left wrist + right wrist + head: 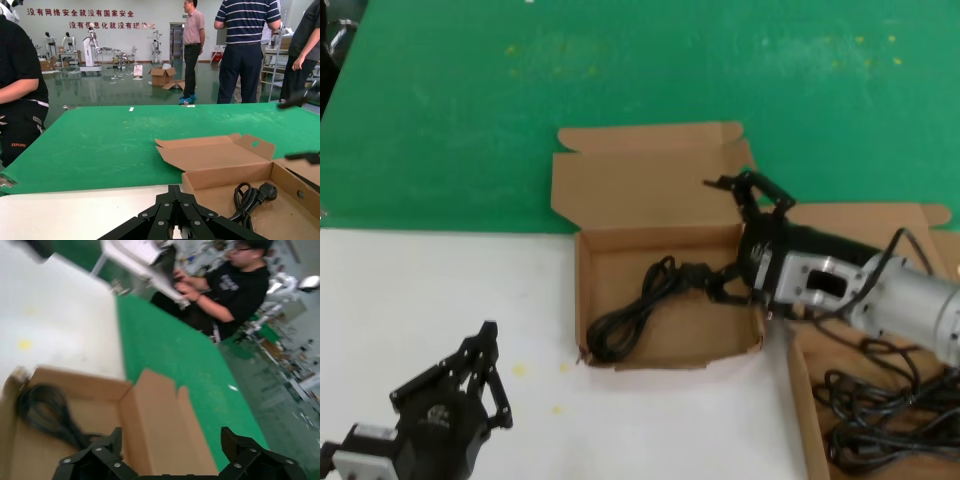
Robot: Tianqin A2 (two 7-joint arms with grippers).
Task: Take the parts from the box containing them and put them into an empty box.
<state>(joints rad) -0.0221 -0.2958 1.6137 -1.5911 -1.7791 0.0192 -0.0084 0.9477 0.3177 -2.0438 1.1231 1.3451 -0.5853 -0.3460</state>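
Note:
The box with the oval hole in its lid flap (582,290) stands open at the table's middle; its hole shows in the left wrist view (255,144). One coiled black power cord (638,312) lies in it, also visible in the left wrist view (248,197) and the right wrist view (45,410). My right gripper (732,238) is open and empty over that box's back right corner, its lower finger close to the cord's plug end. The box holding several more cords (880,410) sits at the lower right. My left gripper (488,335) is shut and parked at the lower left.
The source box's wall (798,385) stands right beside the middle box, and its lid (860,218) lies behind my right arm. Green cloth (620,70) covers the far table; white surface (420,290) lies in front. People stand beyond the table (245,50).

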